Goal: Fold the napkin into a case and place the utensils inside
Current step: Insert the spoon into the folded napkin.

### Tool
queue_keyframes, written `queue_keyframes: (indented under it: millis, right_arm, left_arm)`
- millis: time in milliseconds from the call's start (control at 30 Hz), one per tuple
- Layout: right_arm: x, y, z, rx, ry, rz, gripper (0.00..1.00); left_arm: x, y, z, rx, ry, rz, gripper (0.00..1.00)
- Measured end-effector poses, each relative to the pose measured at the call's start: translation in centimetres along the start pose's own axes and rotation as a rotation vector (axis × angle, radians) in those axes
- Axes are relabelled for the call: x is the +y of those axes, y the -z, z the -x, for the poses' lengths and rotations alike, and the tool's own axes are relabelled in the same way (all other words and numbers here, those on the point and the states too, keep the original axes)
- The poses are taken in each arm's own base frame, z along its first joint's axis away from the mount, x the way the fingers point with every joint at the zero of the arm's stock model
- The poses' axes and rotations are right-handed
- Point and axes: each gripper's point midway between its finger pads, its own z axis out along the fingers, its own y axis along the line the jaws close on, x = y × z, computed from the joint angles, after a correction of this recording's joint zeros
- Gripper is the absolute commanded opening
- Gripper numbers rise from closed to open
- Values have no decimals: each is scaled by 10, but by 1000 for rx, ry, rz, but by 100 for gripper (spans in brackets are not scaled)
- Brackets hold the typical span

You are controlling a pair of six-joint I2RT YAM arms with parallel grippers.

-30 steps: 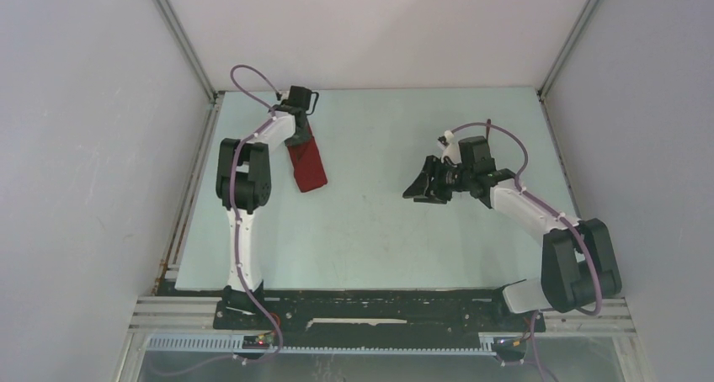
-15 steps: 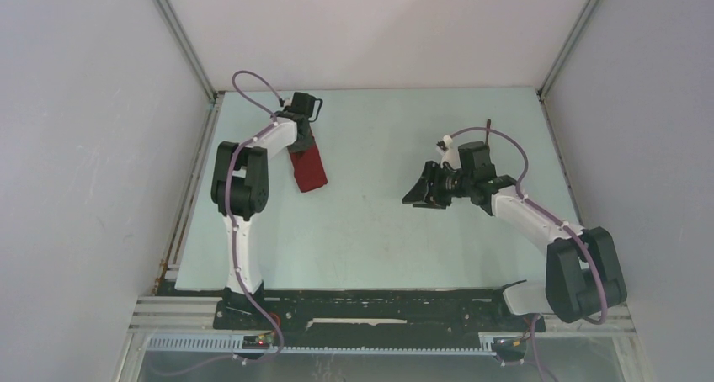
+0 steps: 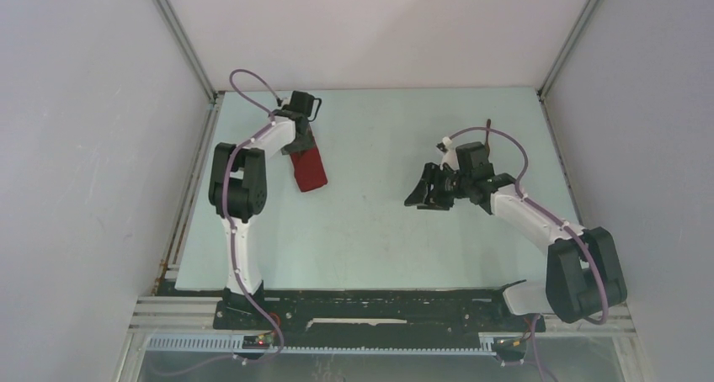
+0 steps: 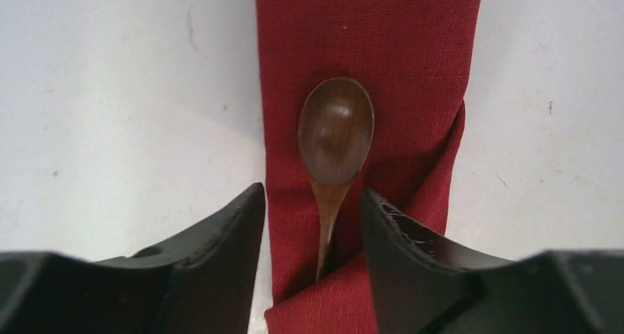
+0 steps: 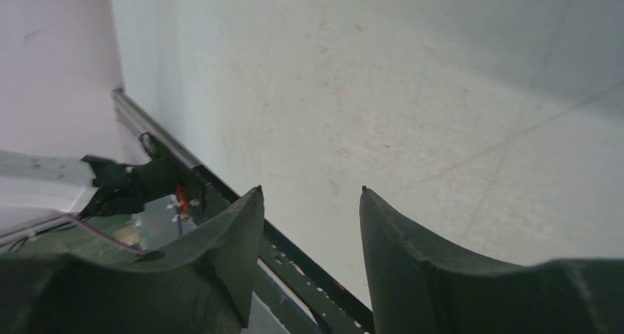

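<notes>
Left jaws are standing open astride the spoon (image 4: 336,132), lying lengthwise in the case (image 4: 412,47). Right jaws are gaping empty, farther off.

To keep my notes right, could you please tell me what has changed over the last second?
The left arm eased slightly nearer its base; the left hand now stands open astride the spoon handle, apparently having released it in the case. The right arm sagged slightly toward the near edge. The case stayed put, and the right hand stayed open, empty.
</notes>
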Motion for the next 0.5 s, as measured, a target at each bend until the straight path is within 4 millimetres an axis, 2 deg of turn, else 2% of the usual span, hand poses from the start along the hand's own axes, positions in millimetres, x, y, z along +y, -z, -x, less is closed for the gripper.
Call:
queue_keyframes:
  millis: [67,167,233,300,400,500]
  right_arm:
    - [-7,4,6,-11,10,-71,72]
    - [-16,18,33,-79,51,-221,78]
    - [-28,32,63,-146,75,-358,82]
    - [-45,48,102,-214,78,-503,87]
    - [-88,72,155,-292,48,-715,88]
    - [-140,92,188,-303,-14,-877,88]
  left_arm:
    - [4,9,4,-7,0,6,63]
    - [10,33,16,-28,11,3,68]
    - [13,53,27,-48,33,-19,70]
    - [15,81,40,-77,62,-64,71]
    - [16,138,59,-140,112,-202,80]
    - [16,194,56,-181,136,-371,82]
